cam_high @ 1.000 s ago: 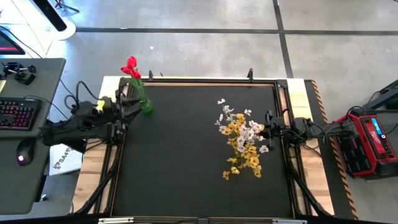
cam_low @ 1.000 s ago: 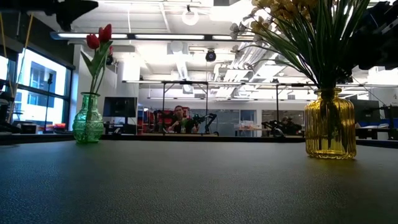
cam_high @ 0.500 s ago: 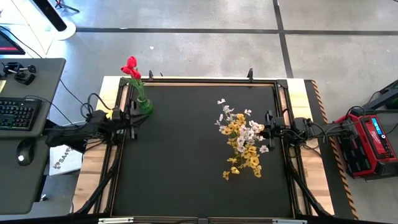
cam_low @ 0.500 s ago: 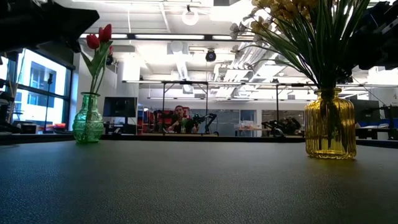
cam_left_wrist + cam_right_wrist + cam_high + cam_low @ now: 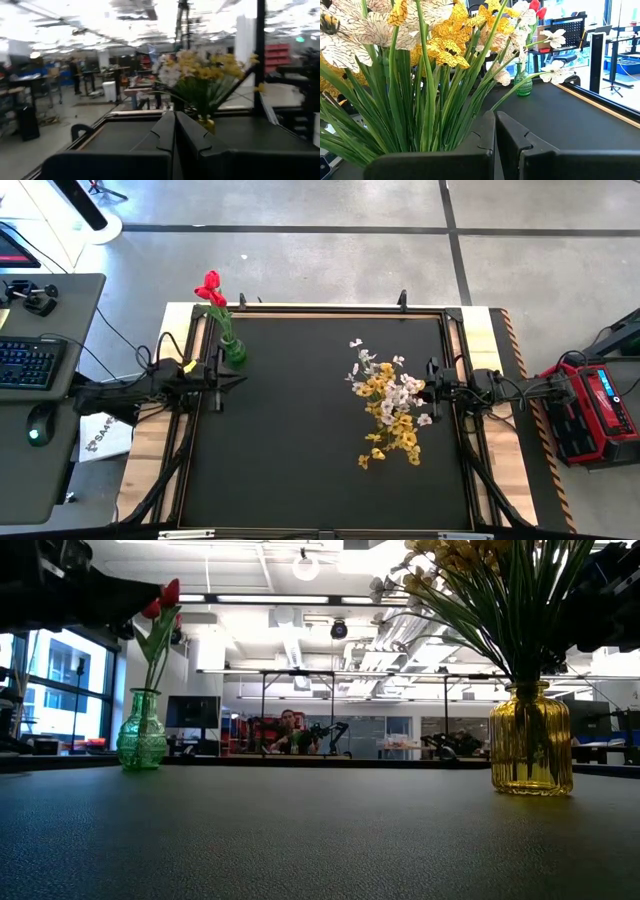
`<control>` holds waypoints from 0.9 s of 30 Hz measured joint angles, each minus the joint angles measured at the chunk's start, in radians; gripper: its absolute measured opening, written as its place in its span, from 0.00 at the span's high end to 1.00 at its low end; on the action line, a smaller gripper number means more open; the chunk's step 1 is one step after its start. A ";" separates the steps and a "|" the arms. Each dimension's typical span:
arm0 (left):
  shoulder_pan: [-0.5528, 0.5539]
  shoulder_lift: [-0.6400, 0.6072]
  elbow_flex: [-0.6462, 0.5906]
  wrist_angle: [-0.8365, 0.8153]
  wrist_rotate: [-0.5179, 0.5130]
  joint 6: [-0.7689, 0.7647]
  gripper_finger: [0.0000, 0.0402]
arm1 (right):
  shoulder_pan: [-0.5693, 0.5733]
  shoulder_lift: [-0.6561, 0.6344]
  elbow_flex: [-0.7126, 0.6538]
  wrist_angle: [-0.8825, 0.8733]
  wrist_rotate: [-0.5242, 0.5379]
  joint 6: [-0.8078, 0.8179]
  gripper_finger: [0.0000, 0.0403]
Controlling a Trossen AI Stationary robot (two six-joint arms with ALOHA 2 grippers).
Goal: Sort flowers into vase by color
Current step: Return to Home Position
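Left wrist view, nearest first: your left gripper (image 5: 175, 114) has its fingers (image 5: 162, 137) pressed flat together, with nothing between them. Past the tips and across the black mat (image 5: 125, 135) you get the yellow vase (image 5: 206, 125), holding the yellow sprays (image 5: 220, 72) and whitish sprays (image 5: 167, 75).

Right wrist view: your right gripper (image 5: 495, 114) reads the same, fingers closed on nothing. It sits just beside the yellow and white bunch, with green stems right in front of the lens. On the far side of the mat is the green vase (image 5: 523, 86), upright near the mat's edge, with the red tulips (image 5: 536, 9) standing in it.

High view: the left gripper is at the mat's left edge, just beside the green vase. The right gripper is at the right edge, its tips next to the bouquet. Every flower you can see is in a vase: reds in green, yellow and whitish together in yellow.

Low view: bare mat up front, then the two vases well apart, both upright. The left arm (image 5: 60, 590) is the dark bar crossing the top corner by the tulips. Far back in the room there's a person (image 5: 290, 730).
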 joint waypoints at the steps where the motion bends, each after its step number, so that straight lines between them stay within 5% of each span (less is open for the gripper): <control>1: -0.005 0.000 0.000 0.001 0.013 0.015 1.00 | 0.000 0.000 0.000 0.000 0.000 0.000 1.00; 12: -0.015 0.000 0.000 -0.104 -0.005 -0.033 1.00 | 0.000 0.000 0.000 0.000 0.000 0.000 1.00; 20: -0.015 0.001 0.000 -0.154 -0.203 -0.170 1.00 | 0.000 0.000 0.000 0.000 0.000 0.000 1.00; 27: -0.015 0.001 0.000 -0.151 -0.210 -0.164 1.00 | 0.000 0.000 0.000 0.000 0.000 0.000 1.00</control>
